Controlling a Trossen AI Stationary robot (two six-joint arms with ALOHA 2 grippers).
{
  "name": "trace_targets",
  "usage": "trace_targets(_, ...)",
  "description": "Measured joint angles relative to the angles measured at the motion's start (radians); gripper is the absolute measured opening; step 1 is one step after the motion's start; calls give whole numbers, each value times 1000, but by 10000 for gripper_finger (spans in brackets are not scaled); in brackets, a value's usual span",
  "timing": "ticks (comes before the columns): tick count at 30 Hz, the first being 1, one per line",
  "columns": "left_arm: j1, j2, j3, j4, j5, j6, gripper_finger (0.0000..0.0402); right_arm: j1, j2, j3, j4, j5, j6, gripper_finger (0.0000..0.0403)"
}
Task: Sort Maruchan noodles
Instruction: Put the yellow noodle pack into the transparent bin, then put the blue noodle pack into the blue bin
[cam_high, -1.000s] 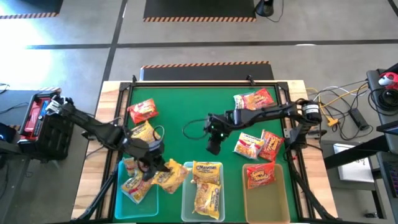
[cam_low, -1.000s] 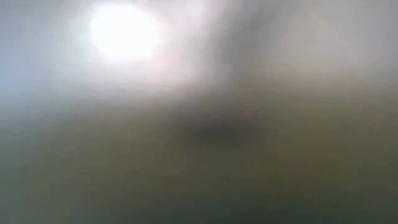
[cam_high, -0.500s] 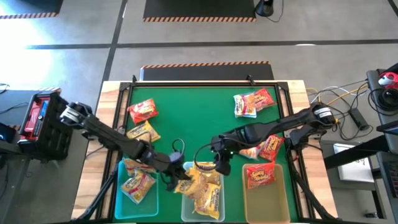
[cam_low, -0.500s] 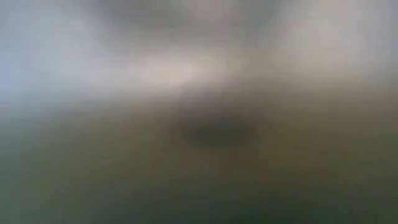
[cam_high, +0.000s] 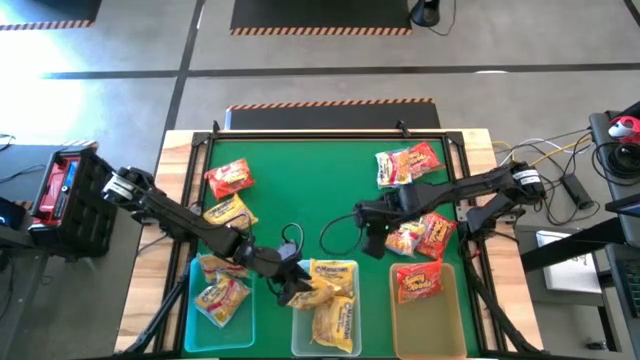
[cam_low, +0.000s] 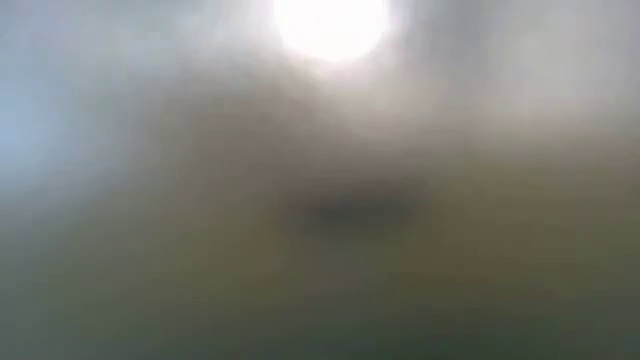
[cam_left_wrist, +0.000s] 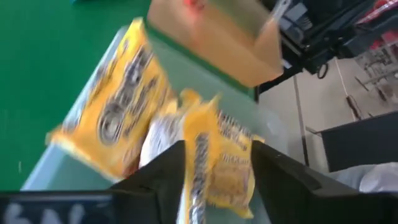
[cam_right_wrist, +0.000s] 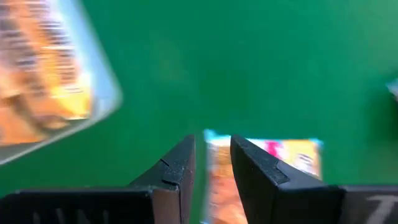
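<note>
left gripper (cam_high: 297, 291) spread over the middle bin (cam_high: 327, 345), yellow packet (cam_left_wrist: 221, 165) between its fingers, right gripper (cam_right_wrist: 211, 163) narrowly parted, empty

3 bins (cam_high: 325, 345) at near edge; pkts (cam_high: 228, 178) on mat (cam_high: 300, 180) behind.

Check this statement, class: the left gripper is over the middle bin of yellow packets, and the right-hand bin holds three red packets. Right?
One detail is wrong. In the high view the right-hand bin holds one red packet, not three. The left gripper is indeed over the middle bin of yellow packets.
</note>
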Motion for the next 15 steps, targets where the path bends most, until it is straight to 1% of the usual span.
trace_targets(3, 15, 0, 52, -51, 0, 88, 195, -74, 0, -3, -40, 6, -8, 93)
trace_targets(6, 40, 0, 129, -180, -1, 175, 214, -173, 0, -14, -49, 6, -37, 93)
trace_targets(11, 89, 0, 251, -414, -8, 310, 221, -360, -1, -23, -75, 7, -98, 93)
trace_targets(13, 103, -3, 275, -444, -26, 354, 221, -440, -1, -24, -72, 0, -123, 94)
trace_targets(15, 122, -9, 275, -451, -19, 388, 221, -519, -1, -27, -68, -30, -138, 99)
